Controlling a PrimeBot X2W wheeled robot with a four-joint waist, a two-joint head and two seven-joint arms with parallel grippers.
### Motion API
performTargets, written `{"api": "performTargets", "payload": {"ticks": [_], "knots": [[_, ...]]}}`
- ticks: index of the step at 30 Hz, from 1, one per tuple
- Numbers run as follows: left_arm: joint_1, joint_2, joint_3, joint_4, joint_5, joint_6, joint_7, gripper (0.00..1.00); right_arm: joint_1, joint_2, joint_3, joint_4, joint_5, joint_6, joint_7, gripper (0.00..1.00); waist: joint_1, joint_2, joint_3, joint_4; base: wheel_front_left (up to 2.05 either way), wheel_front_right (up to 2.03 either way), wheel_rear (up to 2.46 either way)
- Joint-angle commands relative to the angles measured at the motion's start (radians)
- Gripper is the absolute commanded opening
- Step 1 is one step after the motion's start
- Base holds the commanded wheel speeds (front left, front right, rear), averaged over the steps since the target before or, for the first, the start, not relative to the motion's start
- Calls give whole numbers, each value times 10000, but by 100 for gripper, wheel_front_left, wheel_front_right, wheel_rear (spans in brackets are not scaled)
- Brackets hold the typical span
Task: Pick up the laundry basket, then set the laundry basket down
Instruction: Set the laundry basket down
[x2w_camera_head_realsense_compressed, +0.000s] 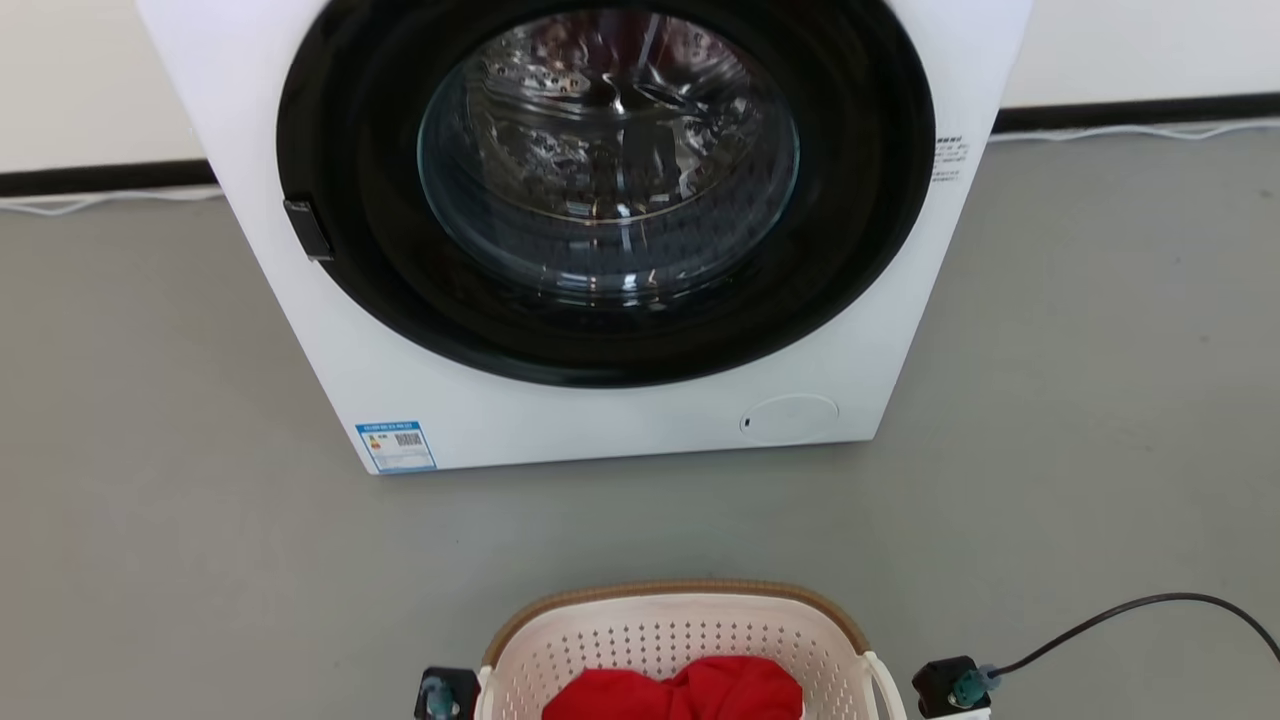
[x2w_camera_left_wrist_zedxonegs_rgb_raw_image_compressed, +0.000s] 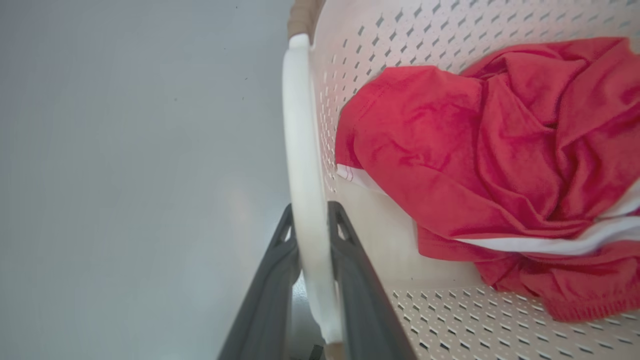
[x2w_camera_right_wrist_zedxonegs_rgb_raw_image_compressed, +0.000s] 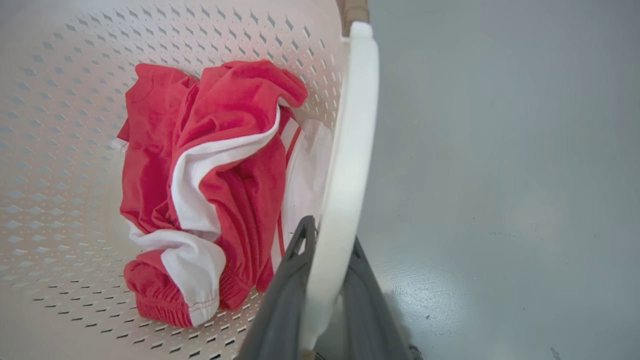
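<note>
Laundry basket (x2w_camera_head_realsense_compressed: 660, 632) clamped by left fingers (x2w_camera_left_wrist_zedxonegs_rgb_raw_image_compressed: 265, 300) and right fingers (x2w_camera_right_wrist_zedxonegs_rgb_raw_image_compressed: 280, 310)

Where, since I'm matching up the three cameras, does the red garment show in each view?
Head view: the red garment is at bottom centre, inside the laundry basket.
Left wrist view: the red garment fills the right half, lying in the basket.
Right wrist view: the red garment lies left of centre, in the basket.
Shared landmark: the laundry basket's perforated cream wall beside the garment.
</note>
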Motion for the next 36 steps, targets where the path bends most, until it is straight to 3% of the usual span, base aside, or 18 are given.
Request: {"api": "performTargets", "payload": {"ticks": [1,14,36], "knots": [[-578,-78,24,-99,51,-106,-157,0,-352,266,257,-435,5,165,-210,0,0,0,129,2,0,0,0],[-1744,-78,209,5,-28,-94,-644,0,-1336,266,-22,-356,-154,165,-904,0,0,0,1575,99,0,0,0],[-4791,30,833,332,129,171,-2153,0,-4589,266,-1187,787,-1507,165,-3143,0,0,0,5515,480,0,0,0]]}}
